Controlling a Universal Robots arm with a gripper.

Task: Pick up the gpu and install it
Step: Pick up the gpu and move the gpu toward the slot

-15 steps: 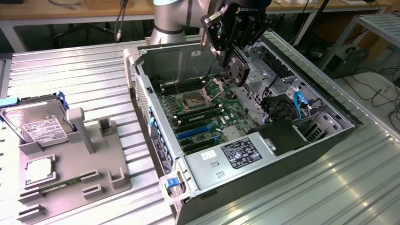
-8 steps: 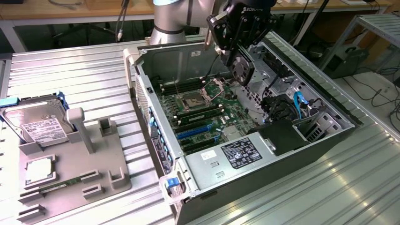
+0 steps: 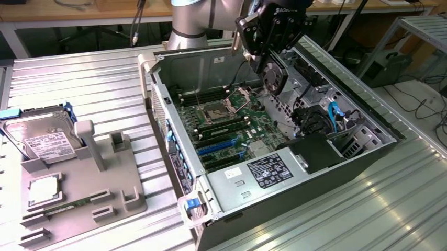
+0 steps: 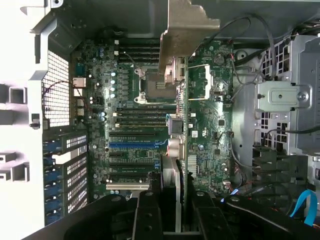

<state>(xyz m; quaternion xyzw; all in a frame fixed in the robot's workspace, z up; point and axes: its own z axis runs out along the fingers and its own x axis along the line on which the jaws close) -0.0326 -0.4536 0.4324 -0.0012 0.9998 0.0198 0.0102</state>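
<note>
From the exterior view, my fingers (image 3: 269, 49) are clamped on the gpu (image 3: 275, 76) — a thin dark card with a round black fan and a silvery bracket (image 3: 237, 44) at one end — held upright in the air above the open computer case (image 3: 159, 99). Inside lie the green motherboard (image 3: 223, 117) and a boxy grey power supply (image 3: 262, 172). The case rests on a ribbed metal counter (image 3: 91, 73). On the exterior view's left, a grey moulded holder (image 3: 104, 188) carries a silver hard drive (image 3: 42, 138). In the wrist view the gpu (image 4: 179, 165) shows edge-on over the motherboard (image 4: 130, 125), its bracket (image 4: 187, 30) pale and blurred — my own black bulk hides its near end.
</note>
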